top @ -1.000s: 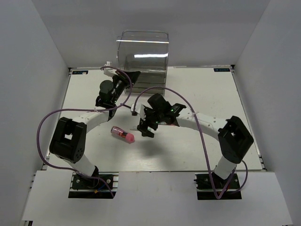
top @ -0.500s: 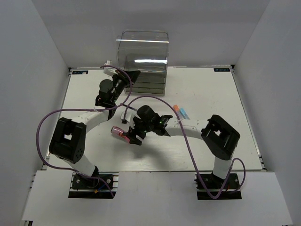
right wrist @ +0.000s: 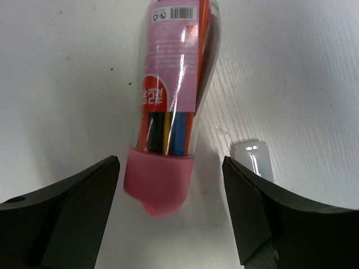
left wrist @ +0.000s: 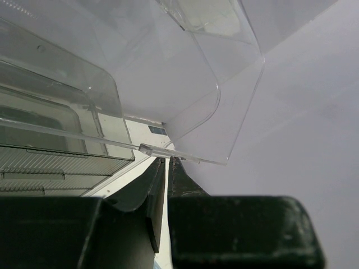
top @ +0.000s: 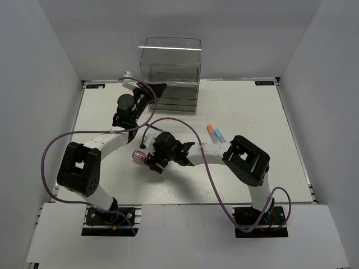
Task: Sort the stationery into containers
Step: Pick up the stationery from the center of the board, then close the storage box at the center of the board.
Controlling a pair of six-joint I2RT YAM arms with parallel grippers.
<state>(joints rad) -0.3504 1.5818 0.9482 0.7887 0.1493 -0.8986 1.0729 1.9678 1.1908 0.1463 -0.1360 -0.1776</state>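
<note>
Straddling the chunky pink one [right wrist: 168, 112], the right gripper [right wrist: 171, 168] has its fingers [right wrist: 67, 213] spread wide on either side of the pink cap. They touch neither flank, presumably so that closing will catch it across its width. The pink one lies flat on the table [top: 252, 106], left of the middle. The left gripper [left wrist: 167, 162] is pinched tight on the thin clear lip of the lid [left wrist: 190, 112] of the cabinet [top: 171, 61], which stands at the far edge (most likely holding the lid open). An orange-capped pen [top: 210, 129] and a blue-capped pen [top: 219, 135] lie side by side right of centre, not yet sorted.
</note>
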